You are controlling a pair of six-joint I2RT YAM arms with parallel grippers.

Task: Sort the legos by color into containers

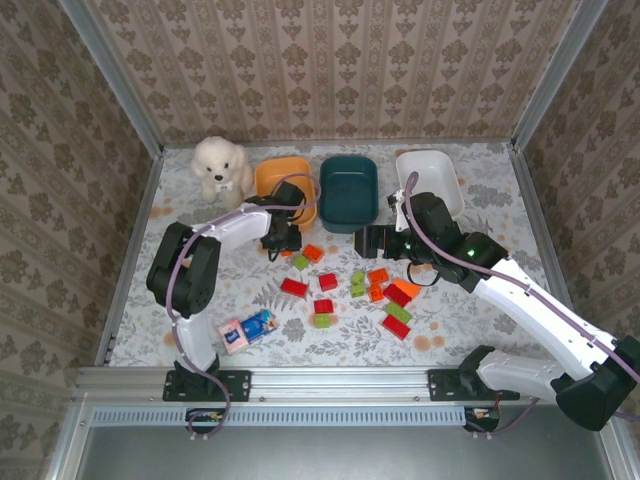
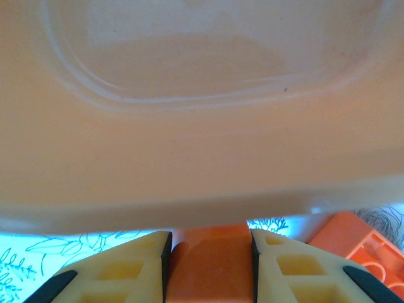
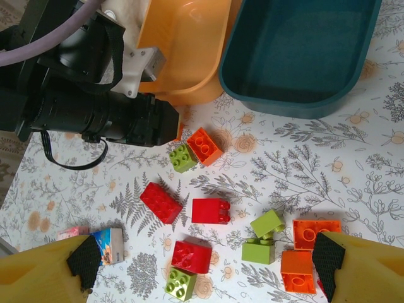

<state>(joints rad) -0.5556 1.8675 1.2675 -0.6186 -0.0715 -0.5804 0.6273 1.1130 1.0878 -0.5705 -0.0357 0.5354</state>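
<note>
My left gripper (image 1: 283, 243) (image 2: 210, 238) is shut on an orange lego (image 2: 210, 268) right at the near wall of the orange tub (image 1: 278, 176) (image 2: 202, 126). A second orange lego (image 2: 361, 247) lies on the table just to its right. The dark teal tub (image 1: 349, 190) (image 3: 303, 50) and white tub (image 1: 432, 176) stand beside the orange tub along the back. My right gripper (image 1: 362, 241) (image 3: 207, 260) hangs open above the loose pile with nothing in it. Below it lie red legos (image 3: 161, 202) (image 3: 210, 211), lime legos (image 3: 182, 157) (image 3: 258, 250) and orange legos (image 3: 204, 146) (image 3: 315, 232).
A white plush dog (image 1: 222, 168) sits at the back left beside the orange tub. A flat pink-and-blue packet (image 1: 247, 330) (image 3: 110, 245) lies near the front left. The left arm (image 3: 95, 113) reaches across the area in front of the orange tub. Patterned walls enclose the table.
</note>
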